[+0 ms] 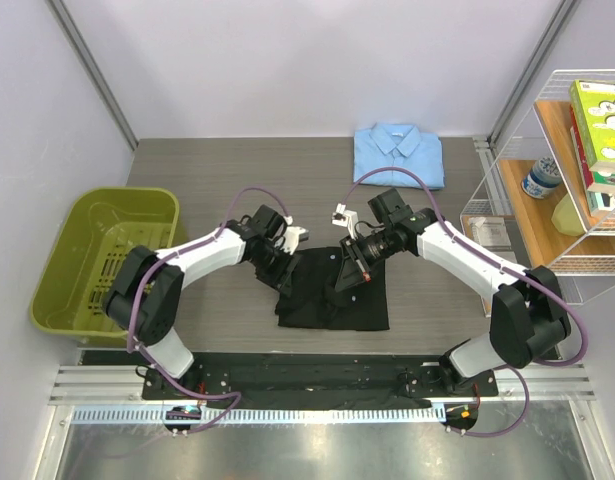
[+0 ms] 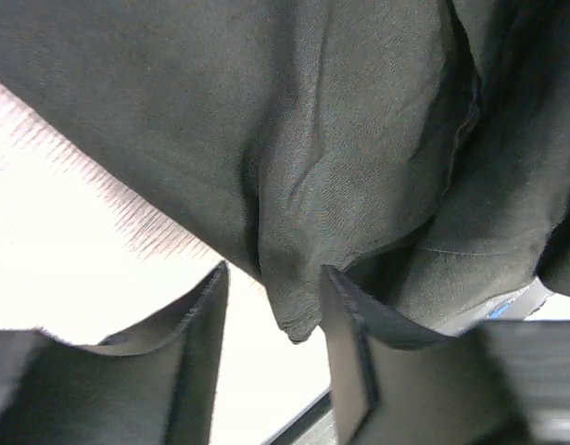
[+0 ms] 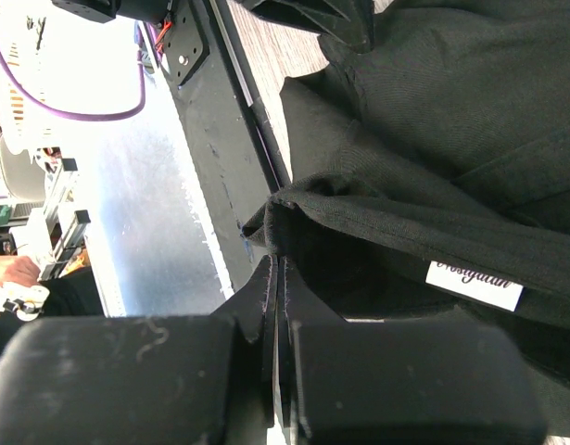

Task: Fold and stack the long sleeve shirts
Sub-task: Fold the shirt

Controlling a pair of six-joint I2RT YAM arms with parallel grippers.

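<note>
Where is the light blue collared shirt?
Top view: the light blue collared shirt lies folded far back on the grey table, right of centre, beside the white wire shelf.

Far-left corner: bare tabletop (image 1: 207, 170), plenty of room.
Far edge, right of centre: the folded blue shirt (image 1: 398, 153) sits there.
Between the shirts: an open strip.
Near-centre: black shirt (image 1: 337, 295), with the left arm (image 1: 202, 255) and right arm (image 1: 457, 250) crowding above it.
Left edge: green bin (image 1: 62, 290) walls it off.
Right edge: wire shelf (image 1: 507, 215) blocks.
</note>
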